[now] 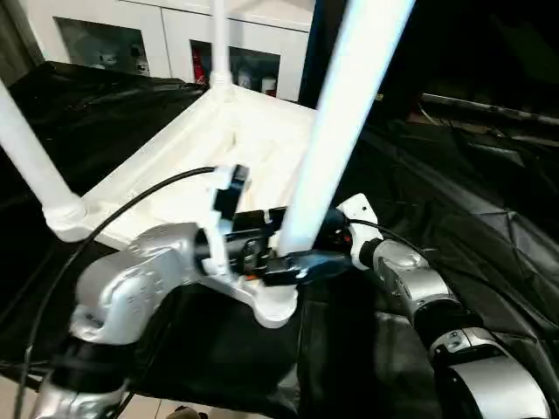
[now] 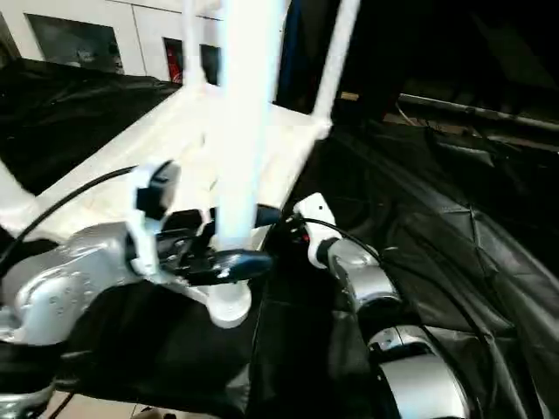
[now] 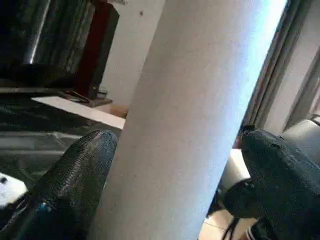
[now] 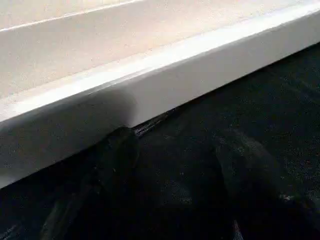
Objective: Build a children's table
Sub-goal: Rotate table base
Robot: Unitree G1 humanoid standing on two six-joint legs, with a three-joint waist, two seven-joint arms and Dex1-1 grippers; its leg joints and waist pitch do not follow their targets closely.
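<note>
- The left end effector (image 1: 284, 262) stands wide, one black finger (image 3: 75, 185) on either side of the near white plastic tube leg (image 1: 336, 122); contact is not clear.
- That leg rises from the rounded corner socket (image 1: 275, 307) just below the left end effector.
- The upturned white plastic rectangular children's table (image 1: 218, 148) lies beyond the end effector on the black-draped tabletop (image 1: 489, 236), with other legs (image 1: 31, 157) already upright at its corners.
- The right end effector (image 4: 175, 190), jaws part-open and holding nothing I can see, sits just beside the raised white rim (image 4: 165, 75).
- The tube looks light, stiff and smooth, probably slippery; gripping low near the socket should limit leverage and tipping.
</note>
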